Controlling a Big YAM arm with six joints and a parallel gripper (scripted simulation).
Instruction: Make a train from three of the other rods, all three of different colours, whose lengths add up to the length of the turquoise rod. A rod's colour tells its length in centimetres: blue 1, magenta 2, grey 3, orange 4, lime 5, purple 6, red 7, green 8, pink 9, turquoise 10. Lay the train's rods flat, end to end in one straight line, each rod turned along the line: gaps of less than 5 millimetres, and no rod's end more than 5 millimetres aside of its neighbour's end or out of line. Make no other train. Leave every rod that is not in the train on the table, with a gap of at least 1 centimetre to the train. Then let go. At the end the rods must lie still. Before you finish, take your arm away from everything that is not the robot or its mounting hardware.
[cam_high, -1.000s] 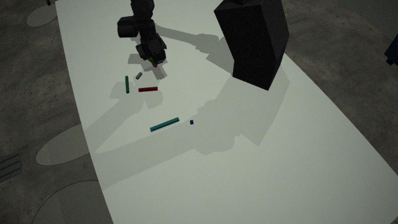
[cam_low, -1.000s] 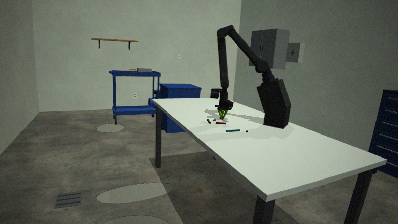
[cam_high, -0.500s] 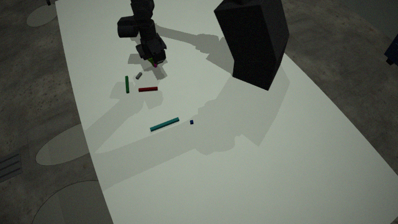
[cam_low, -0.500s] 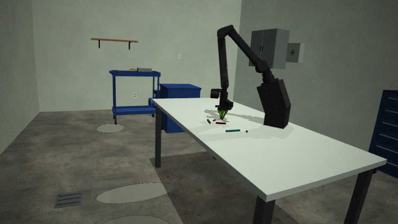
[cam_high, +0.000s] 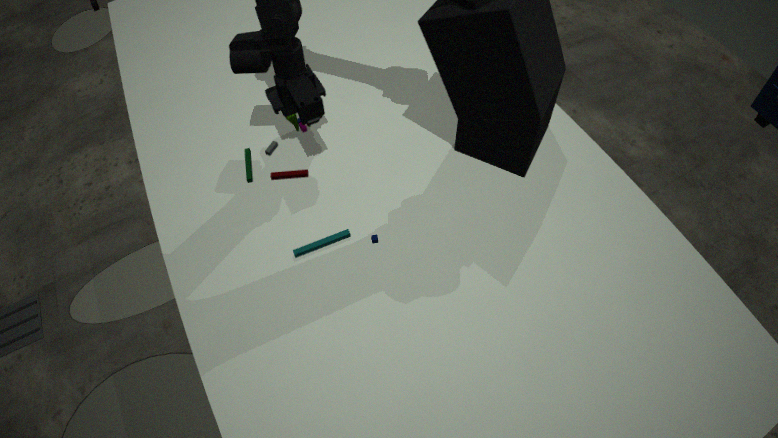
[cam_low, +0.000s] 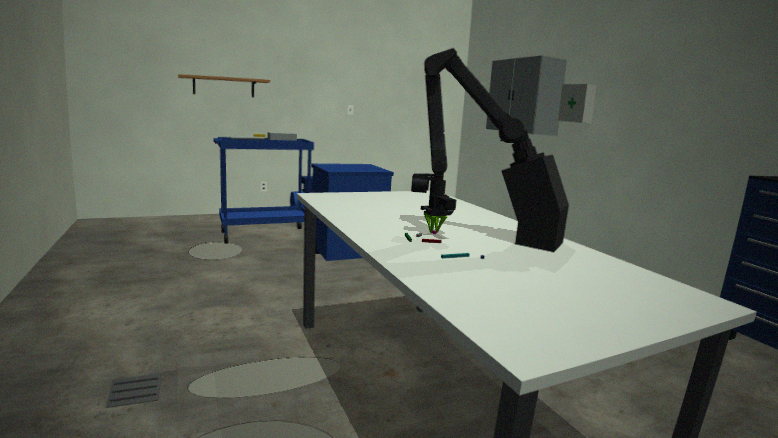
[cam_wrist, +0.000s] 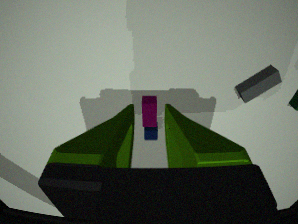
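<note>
My gripper stands low over the far part of the table, fingers pointing down. In the wrist view its green fingers stand a little apart on either side of a short magenta rod, with a narrow gap on each side. A small dark blue patch shows at the rod's near end. The magenta rod peeks out under the fingers. A grey rod, a green rod and a red rod lie close by. The turquoise rod and a blue rod lie nearer the front.
The arm's big black base block stands on the table's right side. The table's left edge runs a short way left of the green rod. The grey rod also shows at the right in the wrist view.
</note>
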